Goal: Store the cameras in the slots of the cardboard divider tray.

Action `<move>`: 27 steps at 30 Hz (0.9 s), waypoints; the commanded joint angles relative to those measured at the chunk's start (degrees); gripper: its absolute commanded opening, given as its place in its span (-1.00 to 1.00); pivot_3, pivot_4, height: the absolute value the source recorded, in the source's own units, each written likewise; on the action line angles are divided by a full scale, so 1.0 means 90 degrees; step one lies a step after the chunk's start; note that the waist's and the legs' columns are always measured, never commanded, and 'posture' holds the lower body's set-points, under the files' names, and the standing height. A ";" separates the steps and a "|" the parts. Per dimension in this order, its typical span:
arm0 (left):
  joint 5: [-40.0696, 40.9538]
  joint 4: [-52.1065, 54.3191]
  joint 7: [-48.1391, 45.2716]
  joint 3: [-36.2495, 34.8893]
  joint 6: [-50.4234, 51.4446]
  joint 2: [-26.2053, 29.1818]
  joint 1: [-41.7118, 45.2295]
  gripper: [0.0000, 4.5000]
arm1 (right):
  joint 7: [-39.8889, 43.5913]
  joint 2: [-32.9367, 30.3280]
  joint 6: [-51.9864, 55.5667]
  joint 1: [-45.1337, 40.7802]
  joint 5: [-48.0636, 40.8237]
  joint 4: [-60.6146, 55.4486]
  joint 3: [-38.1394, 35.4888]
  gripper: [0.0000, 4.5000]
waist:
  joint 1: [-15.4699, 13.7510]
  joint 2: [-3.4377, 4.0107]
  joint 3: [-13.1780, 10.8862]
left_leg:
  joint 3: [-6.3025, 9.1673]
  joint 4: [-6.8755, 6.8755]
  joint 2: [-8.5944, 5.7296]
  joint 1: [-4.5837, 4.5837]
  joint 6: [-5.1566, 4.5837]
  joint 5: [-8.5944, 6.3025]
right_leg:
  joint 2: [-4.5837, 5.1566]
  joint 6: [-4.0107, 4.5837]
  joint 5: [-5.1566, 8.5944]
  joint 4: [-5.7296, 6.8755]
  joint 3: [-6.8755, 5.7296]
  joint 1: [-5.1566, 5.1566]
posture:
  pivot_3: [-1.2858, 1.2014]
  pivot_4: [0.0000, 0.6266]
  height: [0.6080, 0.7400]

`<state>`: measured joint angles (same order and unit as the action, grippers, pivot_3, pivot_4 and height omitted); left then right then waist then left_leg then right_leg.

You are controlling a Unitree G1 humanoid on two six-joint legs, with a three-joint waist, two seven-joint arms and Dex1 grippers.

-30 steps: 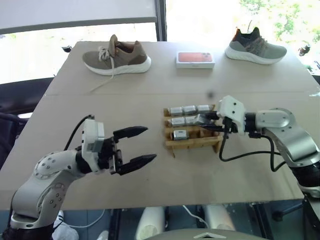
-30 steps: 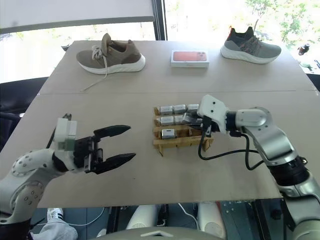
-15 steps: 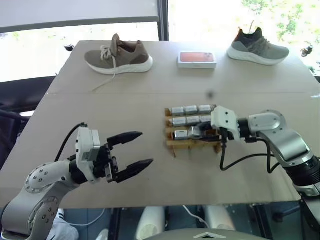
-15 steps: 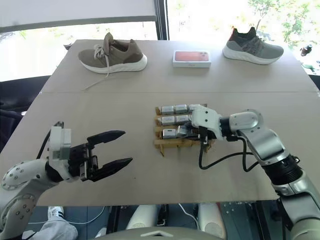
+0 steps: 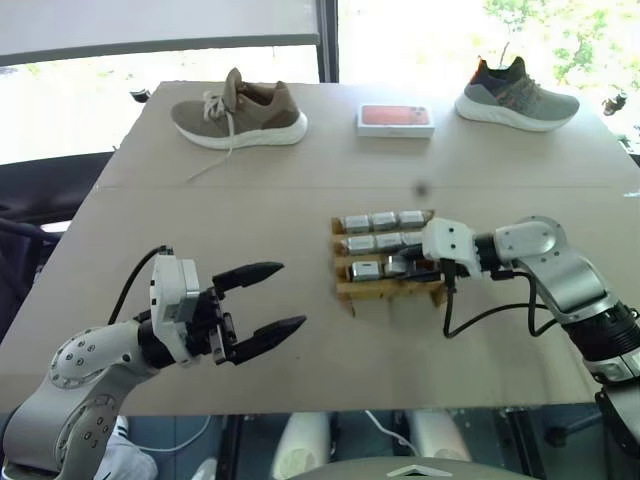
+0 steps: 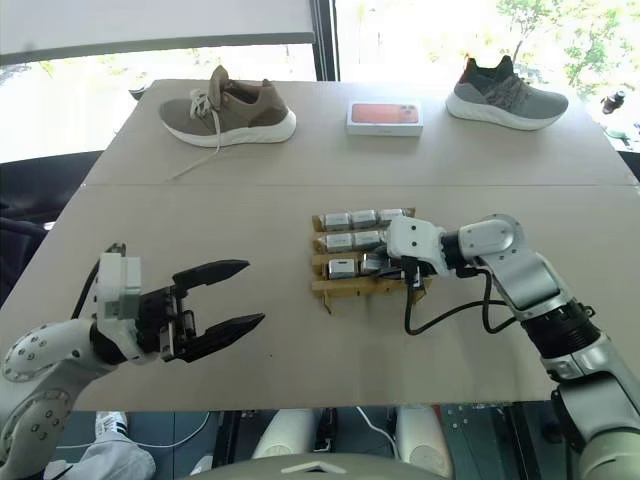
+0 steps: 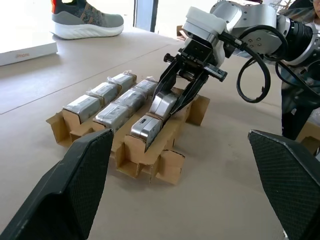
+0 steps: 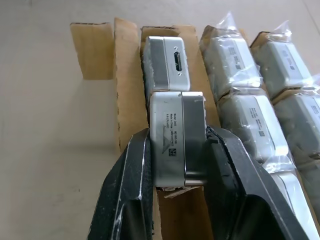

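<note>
The cardboard divider tray [image 5: 392,291] lies mid-table with wrapped silver cameras [image 5: 382,220] filling its back and middle rows. One bare camera [image 5: 364,269] sits in the front row. My right gripper [image 5: 397,267] is shut on another silver camera [image 8: 177,135] and holds it tilted, low in the front row just right of that one [image 8: 167,62]. In the left wrist view the held camera [image 7: 165,102] touches the tray's front channel. My left gripper [image 5: 292,295] hovers open and holds nothing, well left of the tray.
A tan shoe [image 5: 238,110], a white box with an orange-red top [image 5: 395,119] and a grey shoe [image 5: 517,92] lie along the table's far side. The right arm's black cable [image 5: 480,315] loops over the table beside the tray.
My right gripper has sunk with the camera from over the middle row down into the front row and tipped nearer to level. The left gripper stays open but has moved a little left and toward the front.
</note>
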<state>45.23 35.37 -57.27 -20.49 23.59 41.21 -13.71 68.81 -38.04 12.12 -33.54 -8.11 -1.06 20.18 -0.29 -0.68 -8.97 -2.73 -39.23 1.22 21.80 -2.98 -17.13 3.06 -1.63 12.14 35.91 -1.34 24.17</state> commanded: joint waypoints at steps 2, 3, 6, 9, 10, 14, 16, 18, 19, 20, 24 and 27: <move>0.0134 0.0211 0.0019 -0.0139 -0.0125 0.0028 0.0050 1.00 | 0.0701 -0.0101 -0.0142 -0.0063 0.0046 0.0154 0.0283 -0.42 | -0.0025 0.0000 0.0000 | 0.0000 0.0000 0.0000 0.0000 0.0000 0.0000 | 0.0000 0.0000 0.0000 0.0000 -0.0001 0.0000 | 0.03 -0.52 1.00; 0.0130 0.0208 0.0025 -0.0128 -0.0129 0.0029 0.0063 1.00 | 0.0824 -0.0133 -0.0108 -0.0065 0.0001 0.0126 0.0292 -0.18 | -0.0048 0.0000 0.0000 | 0.0001 0.0000 0.0000 0.0001 0.0000 0.0000 | 0.0000 0.0000 0.0000 0.0000 -0.0002 0.0000 | 0.03 -0.52 1.00; 0.0106 0.0222 0.0069 -0.0060 -0.0128 0.0015 0.0112 1.00 | 0.0573 -0.0045 -0.0052 -0.0071 -0.0082 0.0016 -0.0028 0.38 | -0.0060 -0.0001 0.0000 | 0.0006 0.0000 0.0000 0.0004 0.0000 0.0000 | 0.0002 -0.0003 -0.0001 -0.0002 -0.0007 0.0000 | 0.03 -0.52 1.00; 0.0089 0.0281 0.0127 -0.0006 -0.0136 -0.0019 0.0119 1.00 | 0.0088 -0.0078 0.0358 0.0069 -0.0479 -0.0493 -0.0735 0.82 | -0.0055 0.0003 -0.0003 | 0.0003 0.0000 0.0000 0.0009 0.0001 0.0000 | 0.0005 -0.0002 -0.0001 -0.0003 -0.0006 0.0003 | 0.03 -0.52 1.00; 0.0086 0.0300 0.0153 0.0007 -0.0144 -0.0037 0.0116 1.00 | -0.0085 -0.0143 0.0611 0.0180 -0.0682 -0.0765 -0.1052 0.82 | -0.0058 0.0004 -0.0004 | 0.0003 0.0000 -0.0001 0.0011 0.0001 0.0000 | 0.0005 -0.0003 -0.0002 -0.0003 -0.0006 0.0003 | 0.03 -0.52 1.00; 0.0048 0.0352 0.0212 0.0075 -0.0192 -0.0099 0.0084 1.00 | -0.0877 -0.0474 0.2332 0.0671 -0.1602 -0.1542 -0.2460 0.92 | -0.0068 0.0004 -0.0003 | 0.0009 0.0000 -0.0001 0.0015 0.0001 0.0000 | 0.0013 -0.0006 -0.0004 -0.0003 -0.0011 0.0003 | 0.03 -0.52 1.00; 0.0040 0.0336 0.0227 0.0125 -0.0206 -0.0121 0.0122 1.00 | -0.1418 -0.0589 0.2732 0.0959 -0.1572 -0.1701 -0.2940 0.92 | -0.0065 -0.0001 0.0000 | 0.0012 0.0000 -0.0001 0.0013 0.0001 -0.0001 | 0.0034 0.0001 0.0000 -0.0003 -0.0009 0.0001 | 0.03 -0.52 1.00; 0.0038 0.0288 0.0244 0.0213 -0.0199 -0.0143 0.0232 1.00 | -0.2362 -0.0555 0.3004 0.1150 -0.1106 -0.1547 -0.3276 0.92 | -0.0061 -0.0001 0.0000 | 0.0012 0.0001 -0.0002 0.0012 0.0001 -0.0001 | 0.0044 0.0001 0.0000 -0.0002 -0.0008 0.0001 | 0.03 -0.52 1.00; 0.0032 0.0249 0.0223 0.0284 -0.0201 -0.0150 0.0313 1.00 | -0.2757 -0.0592 0.3190 0.1221 -0.0872 -0.1311 -0.3347 0.92 | -0.0059 0.0000 -0.0001 | 0.0011 0.0001 -0.0002 0.0010 0.0001 -0.0001 | 0.0043 0.0002 0.0000 0.0000 -0.0003 0.0001 | 0.03 -0.52 1.00; 0.0030 0.0215 0.0208 0.0340 -0.0194 -0.0155 0.0383 1.00 | -0.2962 -0.0659 0.3276 0.1279 -0.0701 -0.1126 -0.3331 0.92 | -0.0056 0.0005 -0.0001 | 0.0007 0.0001 -0.0003 0.0010 0.0001 0.0000 | 0.0041 0.0002 0.0000 0.0000 -0.0003 0.0002 | 0.03 -0.52 1.00; 0.0002 0.0038 0.0116 0.0539 -0.0173 -0.0124 0.0690 1.00 | -0.3503 -0.0643 0.3717 0.0997 -0.0415 -0.0117 -0.3155 0.92 | -0.0032 0.0005 -0.0001 | -0.0012 0.0000 -0.0004 -0.0001 -0.0002 0.0000 | 0.0003 0.0003 0.0000 0.0003 0.0013 0.0001 | 0.03 -0.52 1.00; 0.0001 -0.0089 0.0056 0.0593 -0.0156 -0.0081 0.0878 1.00 | -0.3634 -0.0664 0.3849 0.0637 -0.0223 0.0685 -0.2912 0.92 | -0.0013 0.0005 -0.0001 | -0.0021 0.0000 -0.0003 -0.0003 -0.0026 -0.0013 | -0.0014 0.0004 -0.0001 0.0005 0.0032 0.0003 | 0.03 -0.52 1.00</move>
<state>45.01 34.64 -56.30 -14.98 22.89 39.93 -6.46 36.78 -43.37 46.63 -25.85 -11.07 3.32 -6.48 -0.41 -0.63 -8.98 -2.92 -39.23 1.21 21.75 -3.22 -17.25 2.88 -1.60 12.12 35.95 -1.02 24.20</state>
